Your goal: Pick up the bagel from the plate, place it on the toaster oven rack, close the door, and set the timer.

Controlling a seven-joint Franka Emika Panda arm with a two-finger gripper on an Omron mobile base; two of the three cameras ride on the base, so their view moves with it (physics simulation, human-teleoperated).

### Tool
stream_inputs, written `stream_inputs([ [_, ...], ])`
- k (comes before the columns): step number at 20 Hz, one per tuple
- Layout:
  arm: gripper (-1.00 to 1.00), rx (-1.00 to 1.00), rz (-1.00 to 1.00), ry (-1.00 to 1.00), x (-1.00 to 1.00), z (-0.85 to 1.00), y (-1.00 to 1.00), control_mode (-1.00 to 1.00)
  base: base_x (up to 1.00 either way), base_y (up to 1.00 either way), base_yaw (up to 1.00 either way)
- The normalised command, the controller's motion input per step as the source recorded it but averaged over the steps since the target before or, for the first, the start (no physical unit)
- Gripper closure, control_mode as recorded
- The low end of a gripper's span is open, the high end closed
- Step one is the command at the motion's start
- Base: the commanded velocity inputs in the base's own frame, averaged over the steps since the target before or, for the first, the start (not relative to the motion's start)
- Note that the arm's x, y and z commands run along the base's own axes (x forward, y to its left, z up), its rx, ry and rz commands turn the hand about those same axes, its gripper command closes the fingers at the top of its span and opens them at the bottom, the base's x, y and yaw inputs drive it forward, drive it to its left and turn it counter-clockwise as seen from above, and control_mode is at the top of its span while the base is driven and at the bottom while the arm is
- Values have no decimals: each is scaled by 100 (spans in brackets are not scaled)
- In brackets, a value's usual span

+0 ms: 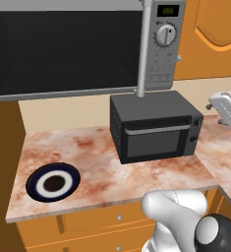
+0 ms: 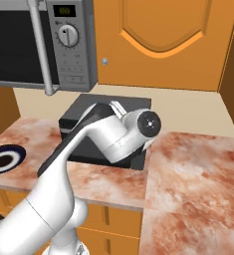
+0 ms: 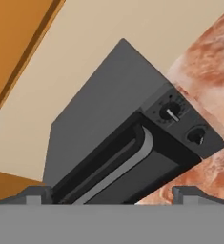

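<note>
Left base view: dark grey box toaster oven, door shut, on mottled pink marble surface; navy-rimmed round plate at 8 o'clock. Tool wide, empty.

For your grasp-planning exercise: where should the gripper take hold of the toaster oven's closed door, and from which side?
Grip the silver bar handle along the door's top edge, coming from the front, slightly above. It stands proud, giving the fingers a gap to straddle.
</note>
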Motion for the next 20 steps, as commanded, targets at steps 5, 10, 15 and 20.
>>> stream_inputs([
  [5,-100,-14,7,6,0,-18,-56,-100,0,0,0],
  [10,-100,-11,9,16,0,-37,-29,-100,0,0,0],
  [15,-100,-1,2,13,8,-58,-1,-100,0,0,0],
  [20,-100,4,0,1,1,-60,0,-100,0,0,0],
])
